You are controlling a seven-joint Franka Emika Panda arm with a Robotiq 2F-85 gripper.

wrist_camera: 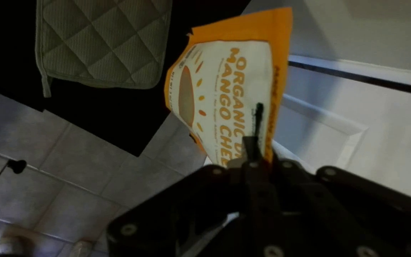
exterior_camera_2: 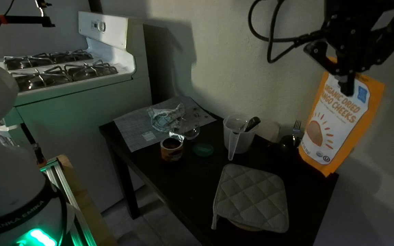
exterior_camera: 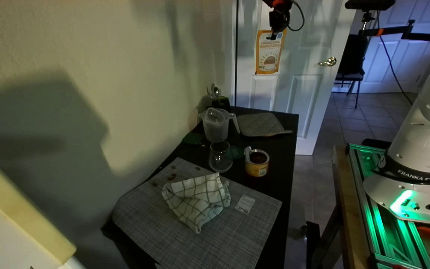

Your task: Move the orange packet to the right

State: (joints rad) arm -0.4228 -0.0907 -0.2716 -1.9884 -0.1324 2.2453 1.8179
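Held aloft near the end of a dark table, the orange packet hangs from the gripper, whose jaws are clamped on it near its top edge. The pick-up, we judge, is done; lowering and release remain — and how much of the move to the right is complete, we cannot tell. Nor can we say whether it hangs over the tabletop or past its edge. We see a pouch labelled "Organic Dried Mango Cheeks," bright orange at the borders, its white front panel bearing orange lettering, a sunlike fruit drawing and a small blue patch. In an exterior view it tilts — front smooth, bottom end free, clear of the quilted pot holder.
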